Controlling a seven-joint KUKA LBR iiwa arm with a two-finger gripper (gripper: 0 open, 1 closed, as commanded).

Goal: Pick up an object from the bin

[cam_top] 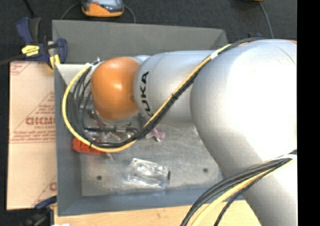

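- My hand (107,129) sits low in the grey metal bin (150,37), under my wrist's orange cover (114,87). It is close to the wall on the view's left.
- There is little room on that side, because my cables (70,120) loop between the hand and the wall.
- The open room lies below my hand in the view, toward the near wall. More lies to its right along the floor, up to the bulk of my own arm.
- The bin floor (180,155) is flat bare grey metal with a few small dark dots.
- A red-orange thing (81,146) lies just beside my hand at its lower left, partly under the cable loop. I cannot tell its shape or which way it points.
- A clear plastic packet (147,172) lies flat, apart from my hand, between it and the near wall. Its long axis runs roughly along that wall, with the right end a little nearer to it.
- A small pink piece (158,134) lies near my hand on its right, by the cable.
- I cannot tell whether my hand is released, clenched or grasping something; the cover hides it.
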